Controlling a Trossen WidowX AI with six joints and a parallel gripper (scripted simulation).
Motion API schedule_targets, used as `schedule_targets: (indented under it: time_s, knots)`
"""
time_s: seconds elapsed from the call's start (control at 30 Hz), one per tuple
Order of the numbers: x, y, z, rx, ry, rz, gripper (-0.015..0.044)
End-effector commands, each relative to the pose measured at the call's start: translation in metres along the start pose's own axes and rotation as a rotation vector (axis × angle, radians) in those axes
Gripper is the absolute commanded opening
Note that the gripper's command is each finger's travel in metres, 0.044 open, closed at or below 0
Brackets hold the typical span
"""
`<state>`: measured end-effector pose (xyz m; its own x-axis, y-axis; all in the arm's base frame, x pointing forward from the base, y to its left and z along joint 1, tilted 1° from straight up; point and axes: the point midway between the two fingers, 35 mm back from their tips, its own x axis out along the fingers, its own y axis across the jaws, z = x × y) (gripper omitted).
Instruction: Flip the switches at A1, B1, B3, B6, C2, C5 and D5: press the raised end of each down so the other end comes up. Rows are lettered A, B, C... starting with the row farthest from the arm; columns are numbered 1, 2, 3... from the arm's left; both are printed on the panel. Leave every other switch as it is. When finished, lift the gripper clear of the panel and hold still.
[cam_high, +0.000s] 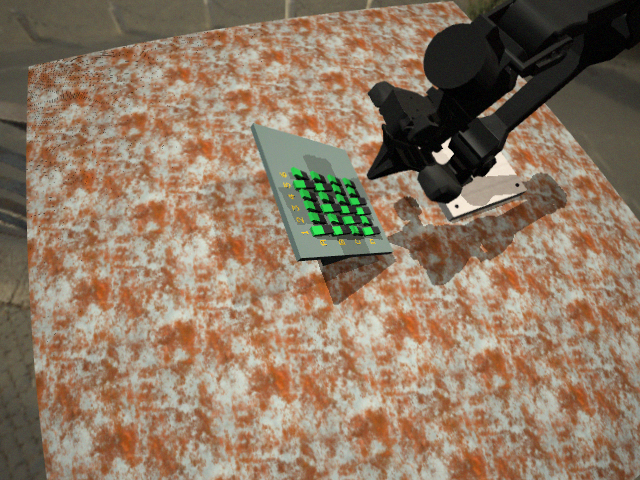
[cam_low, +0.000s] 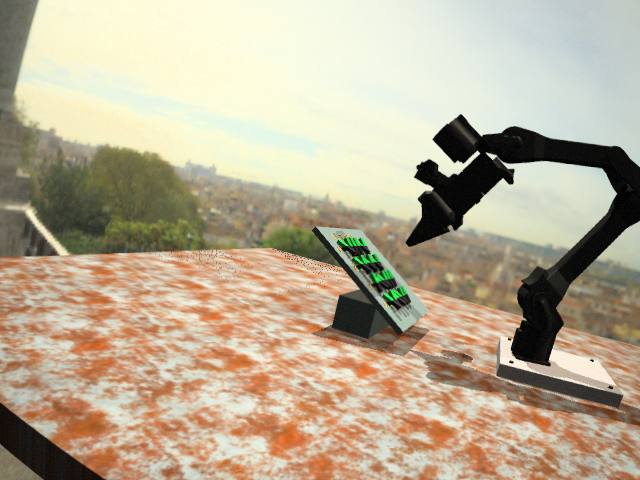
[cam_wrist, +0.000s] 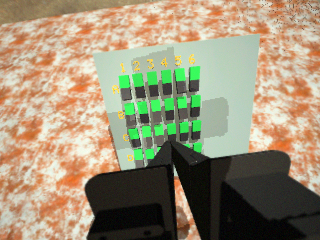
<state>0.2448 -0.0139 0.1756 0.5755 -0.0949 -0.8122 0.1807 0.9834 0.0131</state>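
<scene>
The tilted grey panel carries four rows of switches with green and dark halves. In the wrist view, A1, B1, B3, B6, C2 and C5 show. The dark halves of B1, B3 and C2 look paler than that of B2; exact tilts are hard to tell. The fingers hide part of row D, including most or all of D5. My gripper is shut and empty, off the panel on the arm's side, touching no switch.
A dark wedge-shaped block supports the panel from behind. The arm's white base plate stands on the mottled orange and white table. Arm shadows fall on the panel and table.
</scene>
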Motion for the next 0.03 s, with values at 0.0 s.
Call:
schedule_targets:
  time_s: [0.0]
  knots:
    - [-0.0001, -0.0002, 0.0008, 0.005, 0.001, -0.004, 0.0000]
